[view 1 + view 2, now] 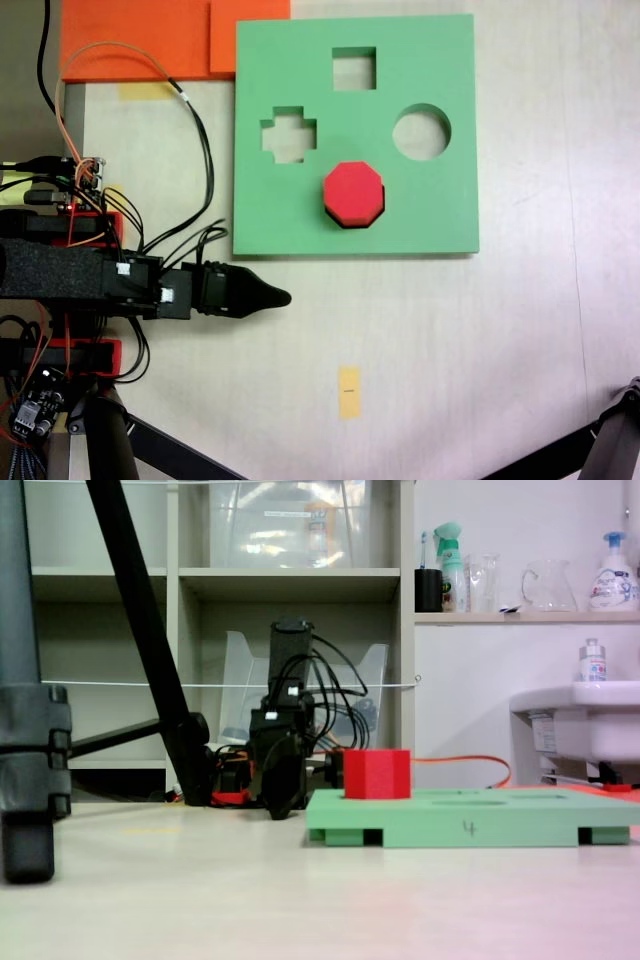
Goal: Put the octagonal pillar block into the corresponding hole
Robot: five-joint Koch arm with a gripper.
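The red octagonal pillar block (353, 192) stands upright on the lower middle of the green foam board (430, 215), below the cross and round cutouts. From the low fixed view the block (377, 773) rises well above the board (520, 830). The corresponding hole is hidden under the block, so I cannot tell how deep the block sits. My gripper (278, 297) lies off the board, below its lower left corner, with its black jaws together in one point and nothing held. In the low view the gripper (283, 802) hangs near the table, left of the block.
Orange foam sheets (150, 40) lie at the top left next to the board. A yellow tape mark (348, 391) sits on the table below the board. Tripod legs (110, 440) cross the lower corners. The arm base and cables (90, 215) fill the left edge.
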